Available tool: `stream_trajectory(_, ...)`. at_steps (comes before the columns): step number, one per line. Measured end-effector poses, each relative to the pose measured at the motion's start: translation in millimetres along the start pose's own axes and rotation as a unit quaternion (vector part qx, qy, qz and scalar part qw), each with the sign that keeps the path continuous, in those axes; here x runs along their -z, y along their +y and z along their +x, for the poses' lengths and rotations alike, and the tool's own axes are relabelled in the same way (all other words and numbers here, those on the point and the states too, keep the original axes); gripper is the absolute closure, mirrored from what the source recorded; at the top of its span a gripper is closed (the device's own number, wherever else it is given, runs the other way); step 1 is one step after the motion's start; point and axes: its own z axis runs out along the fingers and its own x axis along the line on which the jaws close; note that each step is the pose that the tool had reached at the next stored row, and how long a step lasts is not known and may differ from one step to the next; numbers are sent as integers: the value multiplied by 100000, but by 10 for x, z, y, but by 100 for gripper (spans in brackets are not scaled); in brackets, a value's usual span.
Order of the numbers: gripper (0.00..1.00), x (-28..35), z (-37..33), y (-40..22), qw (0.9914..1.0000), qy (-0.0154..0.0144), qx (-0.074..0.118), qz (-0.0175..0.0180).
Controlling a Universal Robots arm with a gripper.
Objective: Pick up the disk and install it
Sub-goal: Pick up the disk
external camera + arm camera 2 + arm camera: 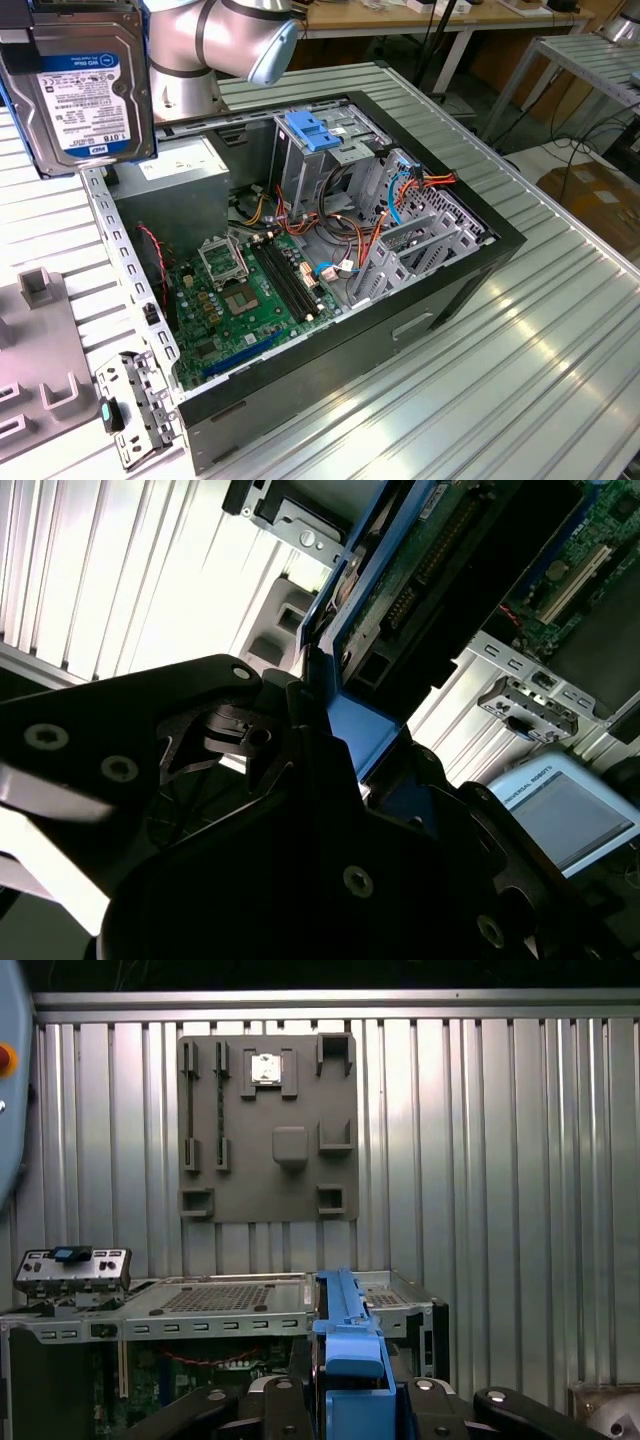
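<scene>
— Where's the disk [85, 85] right now?

— Up off the table, upper left of the exterior view, label face towards us. It sits in front of the back corner of the open computer case [330, 385]. The gripper [350, 750] is pinched narrow onto its blue carrier end [350, 1355], and you can see the clamp in both wrist views.

— What worries you?

— That hold. It looks like plastic only, with the whole metal body hanging off it. I'd say a jolt could swing the drive or let it slide out. And the case is crowded: red and orange cables [375, 235] loop just beside the drive cage [300, 165] with its blue latch [315, 133]. Come in slightly tilted and it could snag a wire or knock the cage's edge. A drop lands it on the motherboard [250, 290].

— And around it?

— The case lies open on a ribbed metal table [520, 400], quite shiny. There's a grey fixture plate [40, 370] at lower left, with a small metal bracket [135, 410] beside the case's near corner. The grey power supply [180, 175] is just below the disk in the picture. The robot arm [215, 40] curves across the top. Beyond, at upper right, are desks [400, 20] and cords on the floor.
</scene>
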Motion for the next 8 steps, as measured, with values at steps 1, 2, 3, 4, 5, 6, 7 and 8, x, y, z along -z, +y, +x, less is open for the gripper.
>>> stream_trajectory(1,63,0,0,-14,100000,0,-3,1)
stream_trajectory(2,63,0,0,-26,100000,1,-9,0)
stream_trajectory(3,63,0,0,-43,100000,0,-17,-2)
stream_trajectory(4,63,1,1,-52,100000,1,-17,-3)
stream_trajectory(5,63,1,1,-62,100000,1,-22,-5)
stream_trajectory(6,63,1,1,-75,100000,-1,-24,-4)
stream_trajectory(7,63,1,1,-87,100000,1,-27,-7)
stream_trajectory(8,63,1,0,-96,100000,2,-30,-7)
